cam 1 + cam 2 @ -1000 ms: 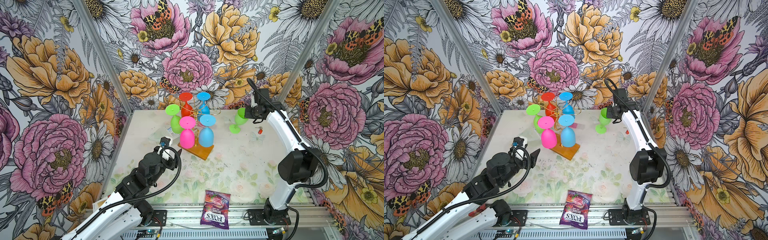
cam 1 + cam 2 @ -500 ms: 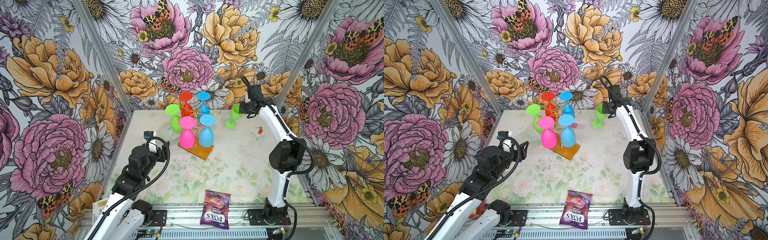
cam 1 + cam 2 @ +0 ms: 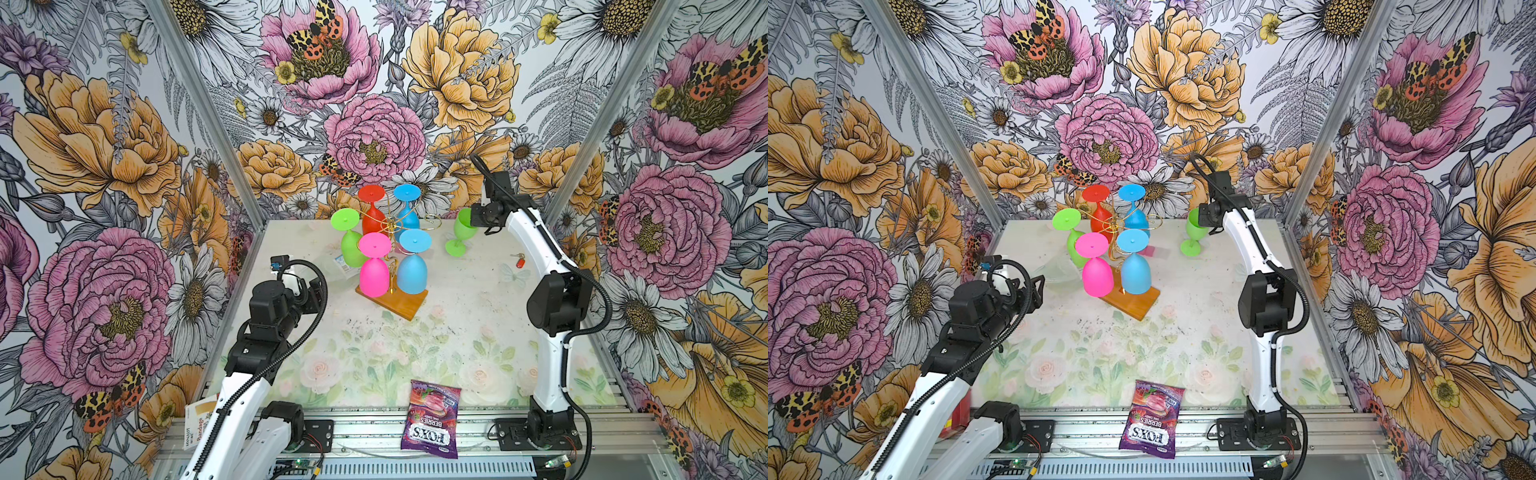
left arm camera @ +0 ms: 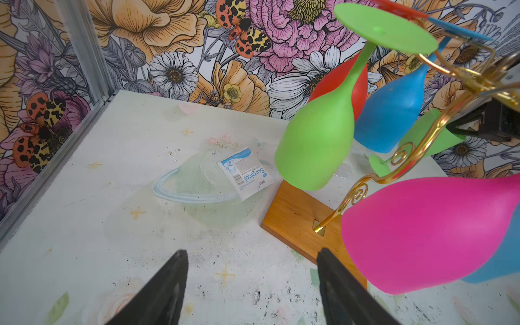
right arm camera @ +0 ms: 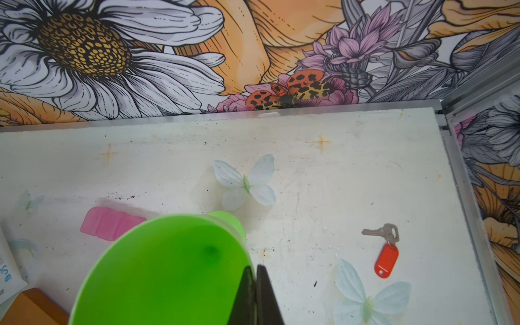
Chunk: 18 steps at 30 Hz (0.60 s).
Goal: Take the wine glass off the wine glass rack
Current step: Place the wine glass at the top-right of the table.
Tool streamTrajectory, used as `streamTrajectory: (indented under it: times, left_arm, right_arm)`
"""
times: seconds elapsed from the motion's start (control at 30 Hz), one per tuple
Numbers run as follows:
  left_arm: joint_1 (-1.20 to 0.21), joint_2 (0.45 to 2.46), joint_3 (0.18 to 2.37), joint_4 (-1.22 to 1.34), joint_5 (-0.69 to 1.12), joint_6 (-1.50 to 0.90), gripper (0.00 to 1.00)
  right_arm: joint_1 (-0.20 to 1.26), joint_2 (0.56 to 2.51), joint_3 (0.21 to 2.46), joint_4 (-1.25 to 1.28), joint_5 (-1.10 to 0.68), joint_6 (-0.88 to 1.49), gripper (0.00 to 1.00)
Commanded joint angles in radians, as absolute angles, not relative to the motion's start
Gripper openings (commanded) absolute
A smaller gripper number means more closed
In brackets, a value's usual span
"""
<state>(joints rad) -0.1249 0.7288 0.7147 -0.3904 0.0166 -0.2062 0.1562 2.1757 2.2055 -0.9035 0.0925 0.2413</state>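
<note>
The right gripper (image 5: 256, 266) was clamped tight on the rim of the green plastic wine glass (image 3: 462, 226), one finger inside the bowl and one outside. The glass stood roughly upright, clear of the gold wire wine glass rack (image 3: 390, 226) and off to that rack's right, near the back wall. Whether its foot touched the pale floral table (image 3: 457, 332) could not be told. Compared with a second earlier, the glass had shifted a little toward the rack and the back of the table. The right arm's elbow had risen and drawn inward as it did so.

The left gripper (image 4: 251, 251) had its jaws spread wide and held nothing. A second before, it had sat nearer the rack's orange-brown wooden base (image 3: 395, 301). It had since pulled back toward the left wall, and the arm stood more upright.

The rack had not moved. It carried five glasses hanging bowl-down, as before: a green one (image 3: 352, 253), a red one (image 3: 371, 220), a pink one (image 3: 374, 276) and two blue ones (image 3: 411, 272). The purple candy bag (image 3: 432, 419) lay unchanged at the front edge.
</note>
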Motion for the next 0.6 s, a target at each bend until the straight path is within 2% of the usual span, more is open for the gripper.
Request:
streamTrajectory:
  times: [0.0, 0.57]
  left_arm:
    - [-0.092, 0.739, 0.743, -0.357, 0.059, -0.230, 0.74]
    - [-0.054, 0.807, 0.761, -0.311, 0.124, -0.222, 0.75]
  right_arm:
    - [0.168, 2.201, 2.246, -0.891, 0.131, 0.229, 0.00]
    - [0.192, 2.242, 2.247, -0.894, 0.178, 0.208, 0.00]
